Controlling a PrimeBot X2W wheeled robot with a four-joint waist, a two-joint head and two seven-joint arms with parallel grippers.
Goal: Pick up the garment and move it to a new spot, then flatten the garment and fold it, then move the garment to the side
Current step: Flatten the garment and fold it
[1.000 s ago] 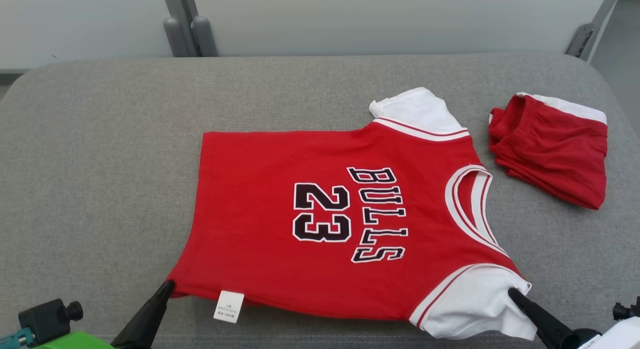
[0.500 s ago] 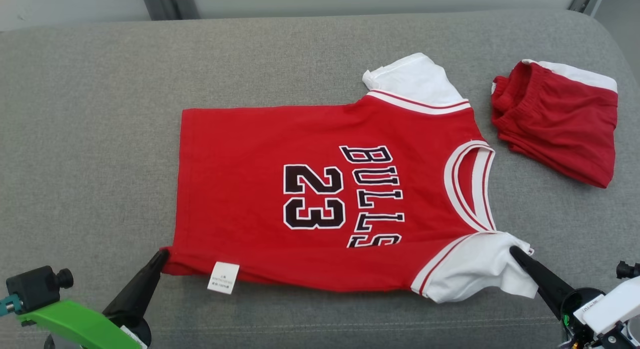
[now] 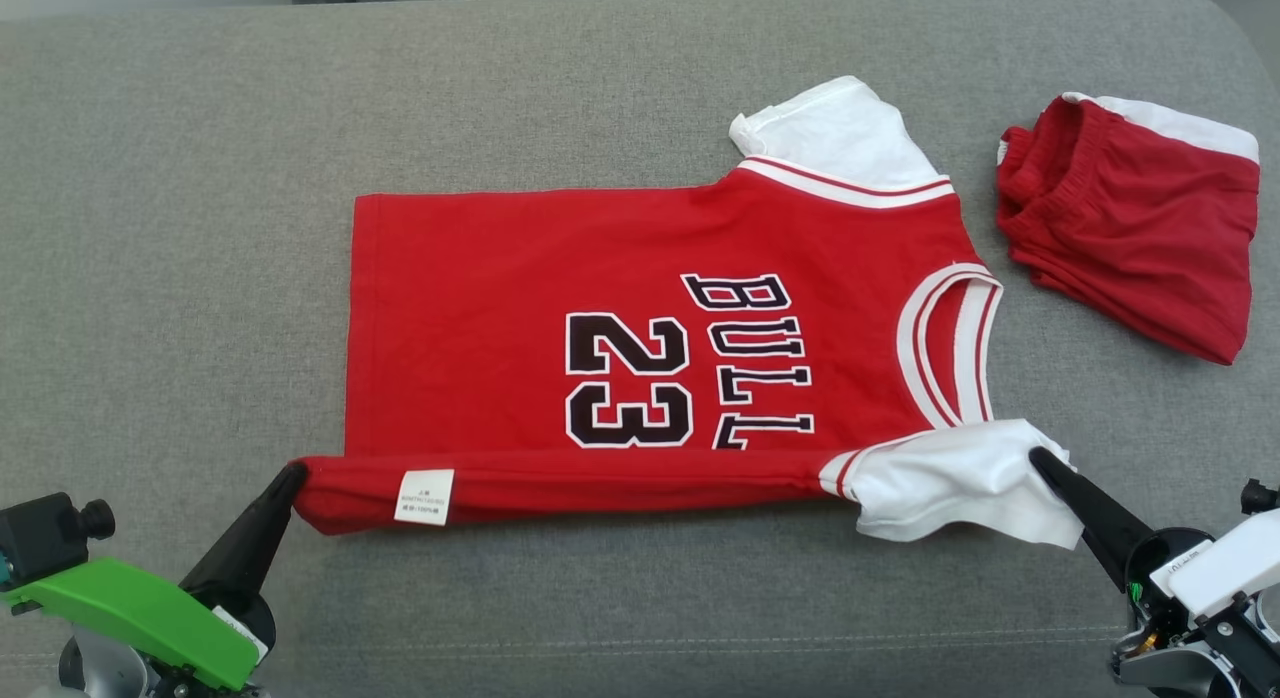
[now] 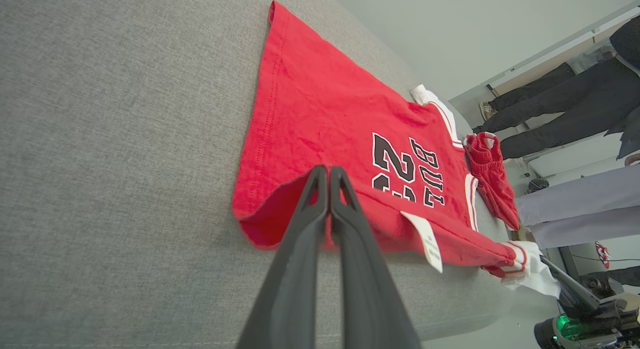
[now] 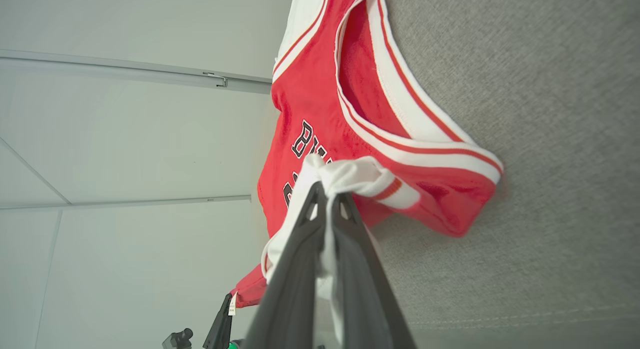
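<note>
From where I stand, the red jersey (image 3: 640, 348) lies number-up across the middle of the grey counter (image 3: 180, 228), collar toward 3 o'clock. Its near long edge is raised and rolled toward 12. At 8 o'clock the left claw (image 3: 294, 471) is pressed together on the hem corner. At 4 o'clock the right claw (image 3: 1040, 458) pinches a bunched wad of the white sleeve (image 3: 950, 478).

That right-hand grip worries me most. It has only sleeve cloth, so the sleeve may stretch or slip free while the red body lags, leaving a crooked fold. The left hold is just a corner and could pull out under tension. If the two claws travel unevenly, I'd expect the crease to run askew across the lettering. The care label (image 3: 423, 496) hangs outward and may end up showing. The red shorts (image 3: 1140, 228) at 2 o'clock sit near the collar, and a wide sweep could drag them along.
</note>
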